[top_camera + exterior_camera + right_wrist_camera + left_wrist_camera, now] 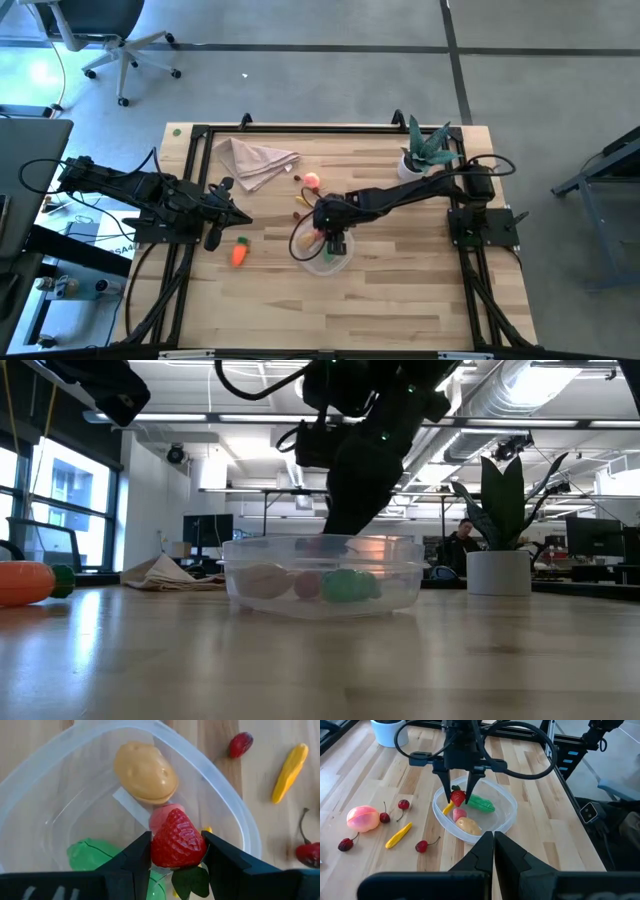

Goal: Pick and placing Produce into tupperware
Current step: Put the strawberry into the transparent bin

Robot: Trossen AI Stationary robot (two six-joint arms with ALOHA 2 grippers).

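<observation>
Over tupperware (235,827) — strawberry (177,840) clamped between right pincer (176,851) fingers.

A: What colours sit in the clear tupperware (507,802)?
B: A tan potato (145,772), a green pepper (481,803), a pink piece (459,813) and a red strawberry (178,840) with green leaves, between the black right tool (176,851) fingers.
A: And on the pale wood desk (400,290)?
B: Dark red cherries (403,804), a yellow piece (398,835), a pink-orange peach (363,818), an orange carrot (238,254), a beige napkin (256,158), and a green plant (430,143) in a white pot (497,573).
</observation>
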